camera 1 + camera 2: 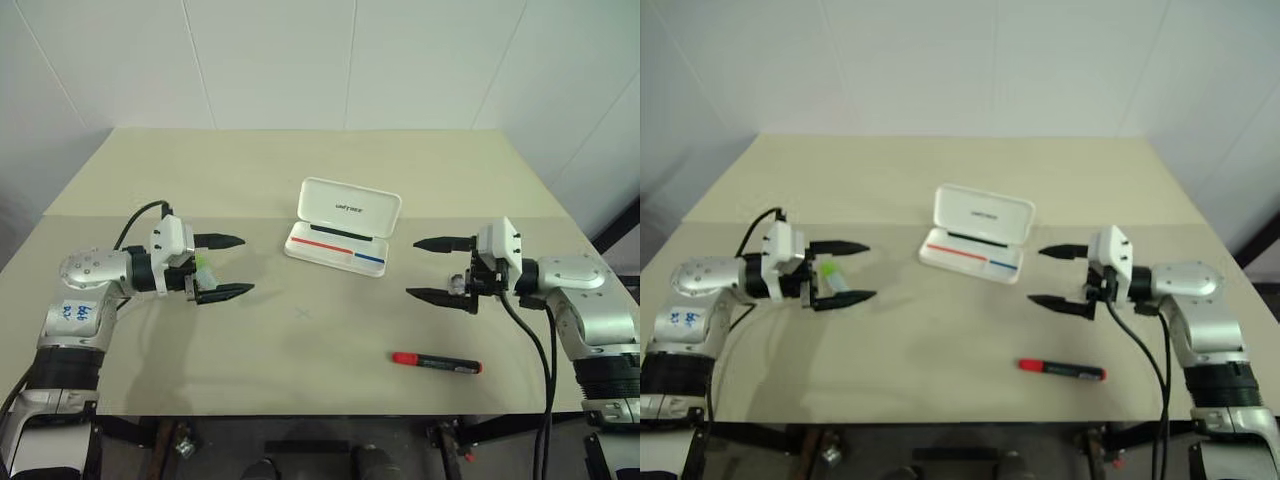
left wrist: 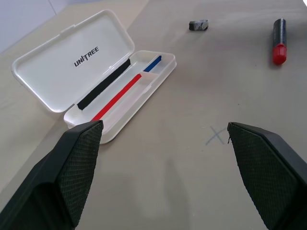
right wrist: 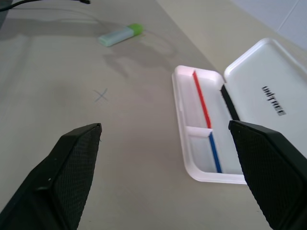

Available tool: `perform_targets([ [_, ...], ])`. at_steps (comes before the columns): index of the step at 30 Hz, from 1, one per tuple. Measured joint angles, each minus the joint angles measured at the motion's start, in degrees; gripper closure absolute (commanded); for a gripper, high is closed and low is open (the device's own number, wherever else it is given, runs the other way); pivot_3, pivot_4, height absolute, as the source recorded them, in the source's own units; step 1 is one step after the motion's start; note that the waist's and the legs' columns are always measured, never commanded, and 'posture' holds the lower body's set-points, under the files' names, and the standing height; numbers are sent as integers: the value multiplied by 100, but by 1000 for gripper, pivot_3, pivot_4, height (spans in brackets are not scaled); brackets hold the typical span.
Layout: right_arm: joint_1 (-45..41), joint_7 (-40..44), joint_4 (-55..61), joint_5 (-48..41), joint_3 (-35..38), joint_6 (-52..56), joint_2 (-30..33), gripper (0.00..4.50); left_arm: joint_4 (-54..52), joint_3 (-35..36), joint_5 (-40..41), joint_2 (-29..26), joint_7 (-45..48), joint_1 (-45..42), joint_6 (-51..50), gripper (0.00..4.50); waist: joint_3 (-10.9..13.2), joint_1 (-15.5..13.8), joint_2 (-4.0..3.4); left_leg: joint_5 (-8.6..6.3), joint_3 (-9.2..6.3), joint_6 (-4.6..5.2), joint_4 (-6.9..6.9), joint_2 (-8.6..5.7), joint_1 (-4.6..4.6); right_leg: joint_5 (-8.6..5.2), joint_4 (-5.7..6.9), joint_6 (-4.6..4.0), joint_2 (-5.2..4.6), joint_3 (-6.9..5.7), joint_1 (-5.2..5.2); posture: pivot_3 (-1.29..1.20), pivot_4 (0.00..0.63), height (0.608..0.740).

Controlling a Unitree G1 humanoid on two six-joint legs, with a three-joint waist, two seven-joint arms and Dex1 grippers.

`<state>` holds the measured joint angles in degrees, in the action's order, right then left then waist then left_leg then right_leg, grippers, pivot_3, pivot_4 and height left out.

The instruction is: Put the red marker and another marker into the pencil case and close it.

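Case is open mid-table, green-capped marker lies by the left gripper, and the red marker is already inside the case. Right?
Not quite. The pencil case is open and the green-capped marker lies near the left gripper, but the red marker is not inside: it lies on the table in front of the case, nearer the right gripper. The left eye view shows this.

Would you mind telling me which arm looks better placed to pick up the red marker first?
Right, probably. The red marker lies on the table's right side, just in front of the open right gripper; the left gripper hangs on the far side, near the green-capped marker.
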<state>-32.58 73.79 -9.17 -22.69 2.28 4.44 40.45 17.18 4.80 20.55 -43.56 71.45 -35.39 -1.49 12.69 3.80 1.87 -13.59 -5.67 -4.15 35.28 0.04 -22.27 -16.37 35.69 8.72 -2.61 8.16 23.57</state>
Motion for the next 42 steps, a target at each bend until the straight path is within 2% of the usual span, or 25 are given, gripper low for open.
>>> perform_targets([
  [8,-128,-511,324,413,-496,342,-235,0,157,-46,-28,15,142,-153,-8,51,0,53,0,0,-1,0,3,-1,0,-1,16,-1,-1,-1,5,0,150,740],
  [14,-618,-580,-11,859,-952,477,-369,0,-125,-27,30,92,66,98,-105,51,0,115,0,0,-2,0,3,3,1,-1,20,-2,2,-1,8,0,150,740],
  [19,-990,-555,-784,1200,-1186,307,-577,1705,-324,131,47,77,-89,330,-160,0,0,103,0,0,-1,0,3,0,-1,-1,18,-2,-2,0,8,0,150,740],
  [26,-1784,-456,-2168,1771,-1585,-206,-1055,1705,-756,288,101,82,-327,723,-282,0,0,140,0,0,-2,0,2,3,-1,-1,23,-3,0,0,12,0,150,740],
  [42,-2544,-191,-3618,2380,-1809,-805,-1424,1705,-1272,420,210,87,-767,1178,-404,0,0,152,0,0,-3,-1,-1,2,0,-2,23,-3,-2,-2,13,0,150,740],
])
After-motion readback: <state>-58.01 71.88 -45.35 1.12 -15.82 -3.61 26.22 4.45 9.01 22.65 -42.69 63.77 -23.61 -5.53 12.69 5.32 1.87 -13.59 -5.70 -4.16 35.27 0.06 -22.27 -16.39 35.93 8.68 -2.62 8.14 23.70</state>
